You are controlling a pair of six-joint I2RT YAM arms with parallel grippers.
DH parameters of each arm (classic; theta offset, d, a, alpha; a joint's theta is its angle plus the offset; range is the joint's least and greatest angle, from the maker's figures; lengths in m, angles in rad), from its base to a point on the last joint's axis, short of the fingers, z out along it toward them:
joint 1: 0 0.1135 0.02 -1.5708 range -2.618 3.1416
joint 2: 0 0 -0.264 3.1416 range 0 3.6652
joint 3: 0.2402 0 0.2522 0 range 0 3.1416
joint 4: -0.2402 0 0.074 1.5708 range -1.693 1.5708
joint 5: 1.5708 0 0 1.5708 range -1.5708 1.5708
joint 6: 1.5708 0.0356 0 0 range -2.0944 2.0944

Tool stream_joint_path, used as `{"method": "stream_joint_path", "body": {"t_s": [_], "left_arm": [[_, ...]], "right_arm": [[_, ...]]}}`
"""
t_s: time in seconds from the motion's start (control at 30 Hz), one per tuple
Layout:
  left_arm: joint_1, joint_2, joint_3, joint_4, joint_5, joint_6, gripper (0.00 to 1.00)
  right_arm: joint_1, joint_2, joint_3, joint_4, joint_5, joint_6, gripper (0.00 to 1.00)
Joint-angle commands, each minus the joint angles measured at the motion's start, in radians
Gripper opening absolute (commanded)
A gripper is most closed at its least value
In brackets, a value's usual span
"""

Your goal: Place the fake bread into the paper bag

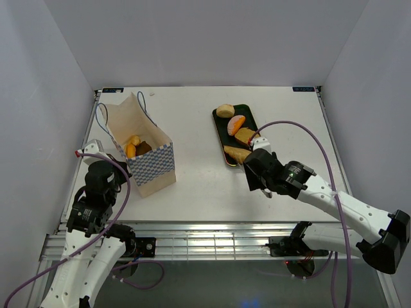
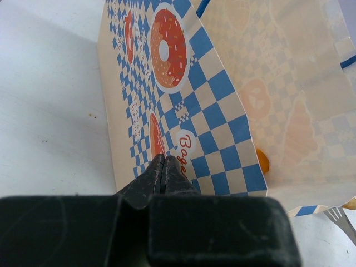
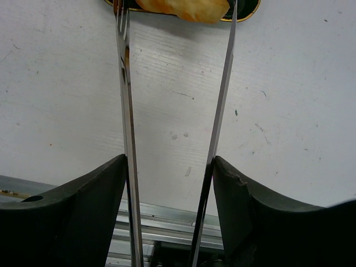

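While a few glossy golden toy bread pieces (image 1: 133,146) already lie inside the cream, blue-checkered paper bag (image 1: 154,165), four wait on the dark rectangular tray (image 1: 250,117). The right gripper (image 3: 169,167) grasps slim metal tongs (image 3: 127,83) (tips flanking one piece); the left gripper (image 2: 162,164) is clenched against the bag.

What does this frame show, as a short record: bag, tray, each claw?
paper bag: upright, open, left side
bagged bread: orange and brown pieces visible inside
tray: right side, holds four bread pieces
left claw: shut, tips at the bag's checkered wall
right claw: grips open tongs, tips flanking the nearest piece
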Motion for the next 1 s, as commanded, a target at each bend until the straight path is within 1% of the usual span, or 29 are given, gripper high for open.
{"method": "stream_joint_path", "body": {"t_s": [0.0,0.1,0.27,0.57,0.67,0.7,0.8,0.97], "left_arm": [[0.004,-0.005,-0.006,0.021,0.002,0.003,0.0],[0.004,-0.002,-0.008,0.021,0.004,0.005,0.0],[0.002,0.004,-0.008,0.021,0.002,0.003,0.0],[0.004,0.015,-0.008,0.021,0.001,0.003,0.0],[0.004,0.012,-0.009,0.022,0.001,0.003,0.0],[0.004,0.012,-0.009,0.021,0.001,0.003,0.0],[0.004,0.015,-0.009,0.024,0.002,0.005,0.0],[0.004,0.03,-0.011,0.027,0.01,0.008,0.0]], "right_arm": [[-0.012,0.017,0.04,0.058,0.026,-0.033,0.68],[-0.017,0.023,0.029,0.095,-0.005,-0.053,0.68],[-0.037,0.049,0.024,0.111,-0.008,-0.085,0.68],[-0.116,0.072,-0.003,0.166,-0.094,-0.136,0.65],[-0.132,0.068,-0.014,0.167,-0.118,-0.139,0.58],[-0.138,0.062,-0.015,0.167,-0.123,-0.142,0.54],[-0.141,0.043,-0.02,0.168,-0.15,-0.144,0.47],[-0.144,0.017,-0.012,0.169,-0.201,-0.148,0.42]]}}
